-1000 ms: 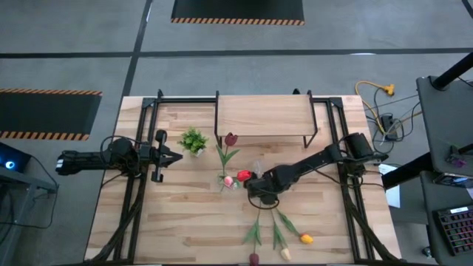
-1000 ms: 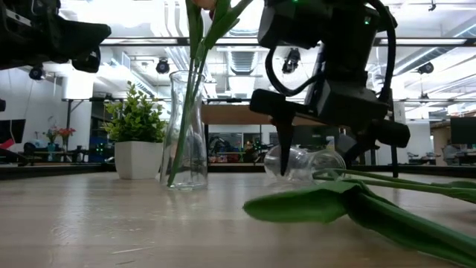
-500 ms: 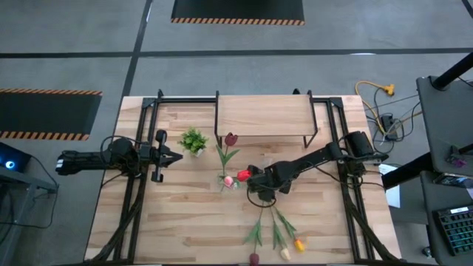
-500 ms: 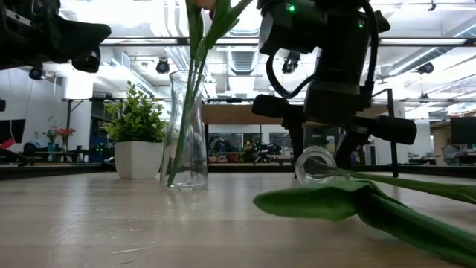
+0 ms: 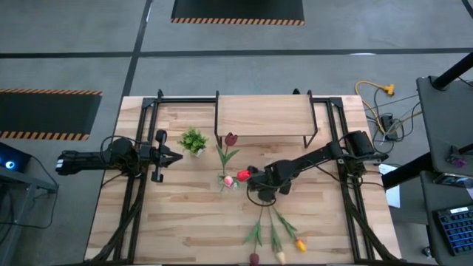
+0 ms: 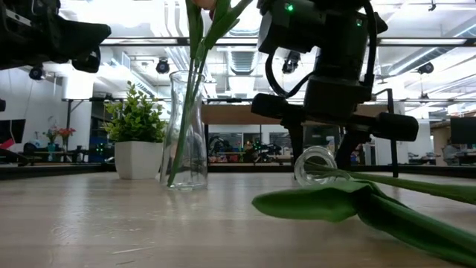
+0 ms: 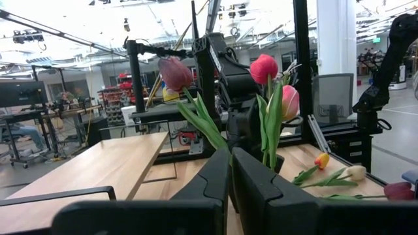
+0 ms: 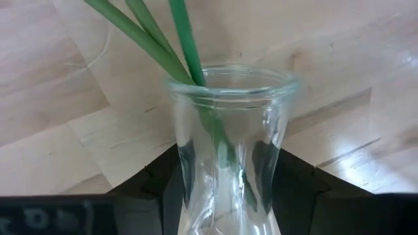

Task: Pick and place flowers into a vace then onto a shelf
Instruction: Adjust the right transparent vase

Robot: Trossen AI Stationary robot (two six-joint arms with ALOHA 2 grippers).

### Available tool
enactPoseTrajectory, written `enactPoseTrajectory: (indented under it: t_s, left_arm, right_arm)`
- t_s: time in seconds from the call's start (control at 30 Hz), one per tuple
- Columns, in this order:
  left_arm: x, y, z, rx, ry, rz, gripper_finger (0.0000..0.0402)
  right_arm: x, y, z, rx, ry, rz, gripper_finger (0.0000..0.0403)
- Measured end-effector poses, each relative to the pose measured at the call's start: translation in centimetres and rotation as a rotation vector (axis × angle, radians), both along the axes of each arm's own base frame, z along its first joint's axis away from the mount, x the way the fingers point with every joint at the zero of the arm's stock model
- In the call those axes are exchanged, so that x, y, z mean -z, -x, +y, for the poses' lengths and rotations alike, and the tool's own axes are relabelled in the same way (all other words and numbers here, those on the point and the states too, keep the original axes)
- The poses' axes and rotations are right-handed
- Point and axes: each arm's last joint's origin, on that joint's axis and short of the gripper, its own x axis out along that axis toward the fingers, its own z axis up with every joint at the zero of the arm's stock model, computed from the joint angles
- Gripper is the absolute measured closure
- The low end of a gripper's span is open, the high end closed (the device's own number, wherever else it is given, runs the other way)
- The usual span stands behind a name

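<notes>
A clear glass vase [image 6: 316, 165] lies on its side at mid-table, mouth toward the near edge. Green stems [image 8: 163, 46] of three tulips [image 5: 273, 225] run into the mouth; their heads lie near the front edge. My right gripper [image 5: 259, 192] points down over this vase, shut on it. A second vase [image 6: 184, 130] stands upright to its left, holding maroon, red and pink tulips [image 7: 264, 68]. The light-wood shelf [image 5: 262, 117] stands at the far side. My left gripper [image 5: 176, 157] waits shut at the table's left, holding nothing. My right gripper pinches the lying vase's narrow neck [image 8: 225, 163] between its two fingers [image 8: 297, 179], one on each side of the glass. The fingers come from above, pointing down, across the vase. The vase lies about level with its mouth [image 8: 228, 81] toward the near edge, the stems inside.
A small bushy green plant in a white pot [image 5: 194, 140] stands left of the shelf. A large tulip leaf [image 6: 320, 202] lies flat close to the front edge. Black frame rails [image 5: 137, 192] run along both sides of the table.
My right gripper has rolled its wrist and shut onto the lying vase's neck. The vase has turned about on the table, so its mouth now faces the near edge. The loose tulips have slid a little with it.
</notes>
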Motion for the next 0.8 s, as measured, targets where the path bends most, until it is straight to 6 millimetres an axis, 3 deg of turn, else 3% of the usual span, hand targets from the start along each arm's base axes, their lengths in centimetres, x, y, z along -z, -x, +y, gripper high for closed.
enactPoseTrajectory:
  t_s: [0.37, 0.8]
  left_arm:
    - [0.0, 0.0, 0.0, 0.0, 0.0, 0.0, 0.0398]
    - [0.0, 0.0, 0.0, 0.0, 0.0, 0.0, 0.0398]
  right_arm:
    - [0.0, 0.5, 2.0, -0.178, -0.036, 0.024, 0.0241]
    - [1.1, 1.0, 2.6, -0.183, -0.176, -0.002, 0.0242]
